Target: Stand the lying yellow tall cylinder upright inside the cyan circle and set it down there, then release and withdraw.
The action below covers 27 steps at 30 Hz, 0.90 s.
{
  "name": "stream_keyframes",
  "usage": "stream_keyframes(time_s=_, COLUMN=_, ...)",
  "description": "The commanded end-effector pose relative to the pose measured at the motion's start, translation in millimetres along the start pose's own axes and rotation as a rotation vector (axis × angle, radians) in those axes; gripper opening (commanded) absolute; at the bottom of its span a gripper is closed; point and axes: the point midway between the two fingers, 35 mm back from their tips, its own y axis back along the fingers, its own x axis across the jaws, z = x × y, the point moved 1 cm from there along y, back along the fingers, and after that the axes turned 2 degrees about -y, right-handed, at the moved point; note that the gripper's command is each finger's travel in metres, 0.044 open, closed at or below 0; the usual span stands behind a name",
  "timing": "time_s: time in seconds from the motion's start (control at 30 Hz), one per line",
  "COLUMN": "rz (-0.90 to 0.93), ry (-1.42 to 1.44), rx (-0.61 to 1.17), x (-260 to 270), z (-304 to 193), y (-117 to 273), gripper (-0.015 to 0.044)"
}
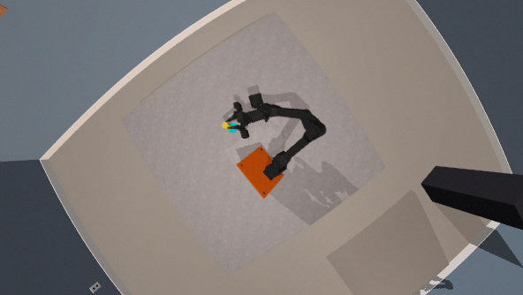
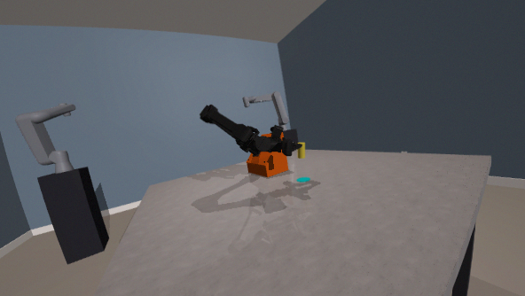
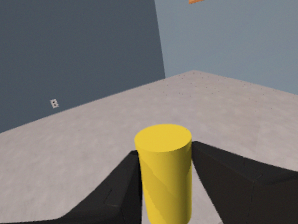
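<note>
The yellow tall cylinder [image 1: 225, 125] [image 2: 301, 150] [image 3: 166, 175] is held upright in the air, well above the table. My gripper [image 1: 227, 124] [image 2: 300, 146] [image 3: 164, 152] is shut on it, one finger on each side, and points roughly level. The cyan circle [image 1: 232, 130] [image 2: 303, 180] lies flat on the table. In the exterior view it is below the cylinder; in the top view it shows just right of the cylinder, partly hidden by a finger. The circle is not in the wrist view.
The arm's orange base [image 1: 253, 165] [image 2: 268, 165] stands on the grey table [image 1: 190, 177] [image 2: 377, 213]. The arm's bent links reach out from the base and around to the gripper. Two grey arms stand beyond the table in the exterior view.
</note>
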Motion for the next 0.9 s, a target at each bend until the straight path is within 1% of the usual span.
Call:
stream_keyframes(time_s=0.0, rz=-0.009, ry=0.016, rx=-0.030, x=2.4, z=0.5, y=2.0, gripper=0.0105)
stream_keyframes(time_s=0.37, rz=-0.048, ry=0.061, rx=-0.091, x=1.9, z=2.5, y=9.1, gripper=0.0105)
stream_keyframes(time_s=0.87, rz=-0.048, ry=0.061, rx=-0.092, x=1.9, z=2.5, y=9.2, gripper=0.0105)
